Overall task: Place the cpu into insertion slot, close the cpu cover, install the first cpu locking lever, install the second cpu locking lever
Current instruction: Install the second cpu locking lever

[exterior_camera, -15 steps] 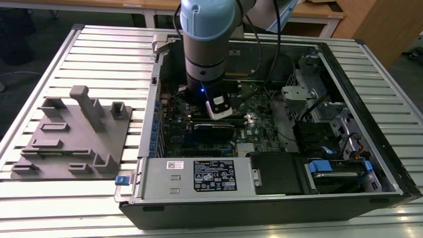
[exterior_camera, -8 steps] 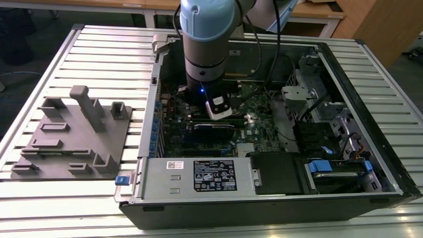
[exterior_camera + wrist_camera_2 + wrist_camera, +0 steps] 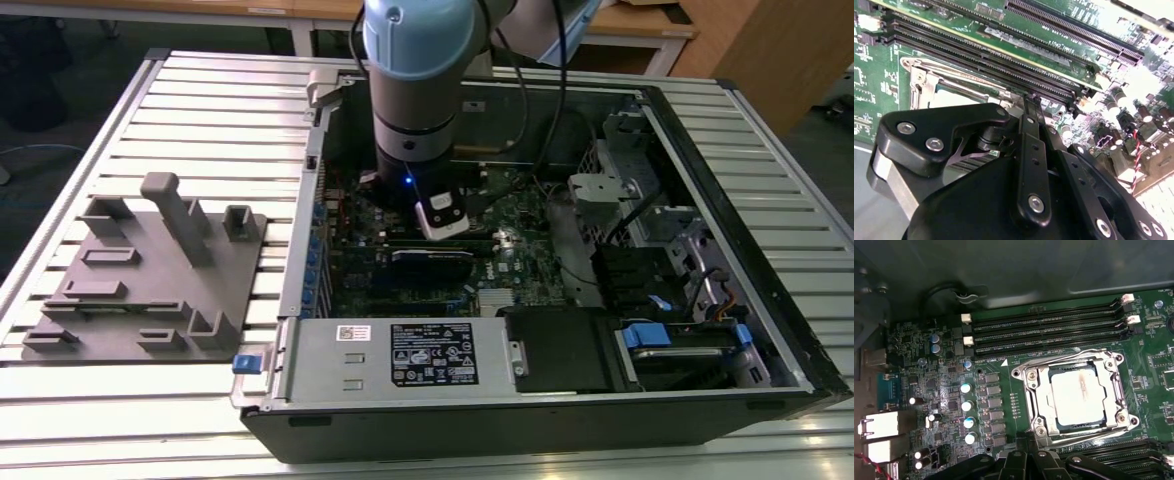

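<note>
In the exterior view, the open computer case (image 3: 561, 250) is lying on the slatted tabletop (image 3: 200, 110), holding the green motherboard (image 3: 514, 215) and, at 6 o'clock, the power supply box (image 3: 400, 355). A grey fixture block (image 3: 147, 275) is sitting at 9 o'clock, close beside the case wall. The arm (image 3: 420, 100) is reaching straight down into the case.

In the second wrist view, the end effector (image 3: 1029, 107) is hovering just beside the socket frame; its fingers are closed.

In the first wrist view, the cpu (image 3: 1077, 395) is sitting in the insertion slot (image 3: 1104, 427), with the cpu cover (image 3: 1038, 390) lying closed around it.
</note>
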Tool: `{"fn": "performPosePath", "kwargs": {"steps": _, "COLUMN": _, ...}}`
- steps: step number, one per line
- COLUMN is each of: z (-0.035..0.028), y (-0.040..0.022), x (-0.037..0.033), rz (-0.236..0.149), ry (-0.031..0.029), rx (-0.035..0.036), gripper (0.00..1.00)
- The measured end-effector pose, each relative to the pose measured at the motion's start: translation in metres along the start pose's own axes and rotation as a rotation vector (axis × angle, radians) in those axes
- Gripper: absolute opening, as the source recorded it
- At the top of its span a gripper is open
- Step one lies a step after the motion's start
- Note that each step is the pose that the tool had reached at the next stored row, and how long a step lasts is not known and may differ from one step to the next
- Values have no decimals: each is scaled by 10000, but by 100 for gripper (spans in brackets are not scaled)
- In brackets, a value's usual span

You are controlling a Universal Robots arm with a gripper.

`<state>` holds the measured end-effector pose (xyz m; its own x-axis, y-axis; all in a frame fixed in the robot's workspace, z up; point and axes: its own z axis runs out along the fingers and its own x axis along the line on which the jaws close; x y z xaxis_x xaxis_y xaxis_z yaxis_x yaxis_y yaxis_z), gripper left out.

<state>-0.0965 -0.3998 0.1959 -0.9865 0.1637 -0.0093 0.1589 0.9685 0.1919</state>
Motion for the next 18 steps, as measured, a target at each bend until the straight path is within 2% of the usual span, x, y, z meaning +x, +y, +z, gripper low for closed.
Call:
{"fn": "performPosePath", "kwargs": {"steps": 12, "z": -174, "y": 33, "x": -1, "rz": 1, "ry": 1, "rx": 5, "gripper": 11}}
{"fn": "performPosePath", "kwargs": {"steps": 18, "z": -189, "y": 36, "x": -2, "rz": 0, "ry": 1, "rx": 3, "gripper": 11}}
